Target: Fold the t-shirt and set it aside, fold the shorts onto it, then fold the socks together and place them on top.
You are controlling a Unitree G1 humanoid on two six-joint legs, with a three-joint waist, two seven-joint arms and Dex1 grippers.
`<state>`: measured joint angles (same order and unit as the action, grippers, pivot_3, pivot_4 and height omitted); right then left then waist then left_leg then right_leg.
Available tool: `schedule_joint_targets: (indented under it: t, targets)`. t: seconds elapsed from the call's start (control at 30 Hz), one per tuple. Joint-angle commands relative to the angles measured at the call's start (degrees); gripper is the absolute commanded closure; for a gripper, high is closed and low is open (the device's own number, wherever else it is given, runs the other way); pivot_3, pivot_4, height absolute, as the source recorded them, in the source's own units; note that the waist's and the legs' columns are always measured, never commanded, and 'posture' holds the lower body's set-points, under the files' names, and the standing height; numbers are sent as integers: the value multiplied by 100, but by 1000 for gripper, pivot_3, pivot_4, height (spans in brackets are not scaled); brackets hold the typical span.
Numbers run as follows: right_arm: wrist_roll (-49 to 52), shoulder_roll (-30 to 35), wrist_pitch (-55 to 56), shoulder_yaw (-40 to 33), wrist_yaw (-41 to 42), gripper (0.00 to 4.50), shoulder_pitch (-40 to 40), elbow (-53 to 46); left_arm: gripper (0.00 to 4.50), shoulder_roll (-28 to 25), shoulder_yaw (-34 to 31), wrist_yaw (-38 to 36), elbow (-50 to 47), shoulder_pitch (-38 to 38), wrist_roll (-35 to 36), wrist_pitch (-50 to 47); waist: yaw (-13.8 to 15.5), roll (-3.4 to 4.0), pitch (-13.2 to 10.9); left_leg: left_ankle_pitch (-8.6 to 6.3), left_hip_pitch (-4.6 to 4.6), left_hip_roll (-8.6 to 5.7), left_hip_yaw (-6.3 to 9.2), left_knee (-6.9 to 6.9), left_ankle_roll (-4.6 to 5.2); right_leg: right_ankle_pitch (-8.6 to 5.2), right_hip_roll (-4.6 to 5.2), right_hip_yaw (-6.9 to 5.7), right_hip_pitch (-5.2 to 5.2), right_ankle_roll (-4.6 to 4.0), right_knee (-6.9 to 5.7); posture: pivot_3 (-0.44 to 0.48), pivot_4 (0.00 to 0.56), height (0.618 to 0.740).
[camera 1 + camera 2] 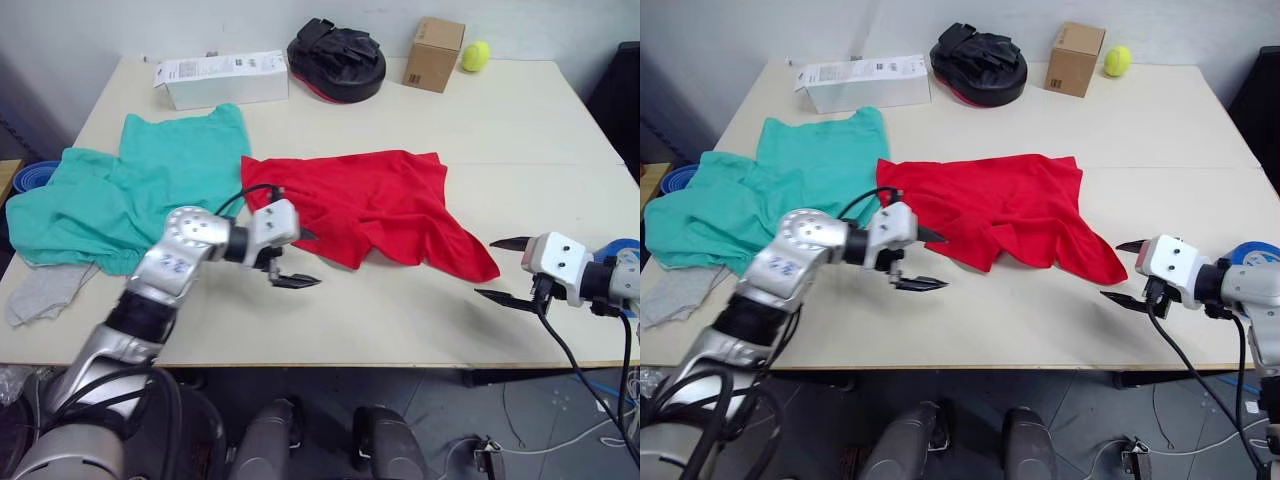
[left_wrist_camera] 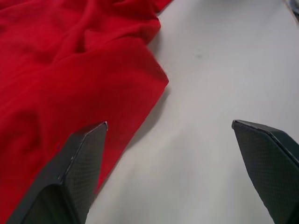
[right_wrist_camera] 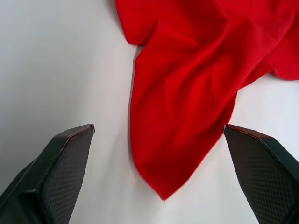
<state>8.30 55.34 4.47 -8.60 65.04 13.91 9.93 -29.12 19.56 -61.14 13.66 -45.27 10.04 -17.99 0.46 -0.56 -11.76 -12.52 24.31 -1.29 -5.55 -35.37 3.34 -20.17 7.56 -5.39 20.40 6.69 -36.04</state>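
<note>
My left arm reaches forward with the elbow bent, and my left gripper (image 1: 296, 258) hangs just over the pale desk (image 1: 540, 130) with its jaws spread wide, empty. One black textured finger (image 2: 77, 168) overlaps the near-left edge of the crumpled bright red cotton t-shirt (image 1: 385, 205); whether it touches the cloth I cannot tell. My right arm comes in low from the side, and my right gripper (image 1: 508, 270) has its jaws wide too, holding nothing, pointing at the shirt's tapered corner, which lies just ahead between the two fingers.

The shirt is soft, rumpled into loose folds, spread flat between my two jaws. Beyond my left jaws, away from the shirt, lie the teal-green soft fabric shorts (image 1: 140, 185), wrinkled and touching the shirt's edge. A light grey knit sock (image 1: 45, 290) lies at the desk's left edge, partly under the shorts.

Far past both jaws stand a white carton (image 1: 222, 78), a black padded mitt (image 1: 336, 58), a brown cardboard box (image 1: 433, 54) and a yellow-green ball (image 1: 475, 55).
</note>
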Motion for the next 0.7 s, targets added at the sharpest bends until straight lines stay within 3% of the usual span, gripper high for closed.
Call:
schedule_joint_targets:
  t: [0.03,0.23,0.4,0.5,0.7]
  targets:
    - [-13,-17,112,-42,-167,17,20,-156,0,776,9,637,193,-507,-69,-1060,50,0,0,-2,1,1,7,-13,3,2,0,-6,-4,3,-6,0,150,740]
    - [-145,-110,242,27,-464,17,3,-197,0,1624,67,1494,268,-779,-346,-2121,84,-1,0,-7,16,5,27,-52,10,3,2,-26,-10,5,-18,0,150,740]
    - [-153,-178,228,78,-610,17,19,-198,0,1856,134,2001,382,-756,-667,-2347,90,0,0,-7,16,5,38,-66,10,3,4,-35,-25,5,-14,0,150,740]
    - [-203,-211,268,154,-666,0,47,-163,644,1838,249,2007,308,-660,-791,-2203,89,0,0,-7,15,6,40,-66,10,3,4,-38,-27,5,-14,0,150,740]
    - [-358,-219,359,286,-776,0,176,173,2574,1743,360,1980,267,-541,-982,-2039,90,0,0,-7,13,5,43,-66,9,3,3,-41,-35,5,-6,0,150,740]
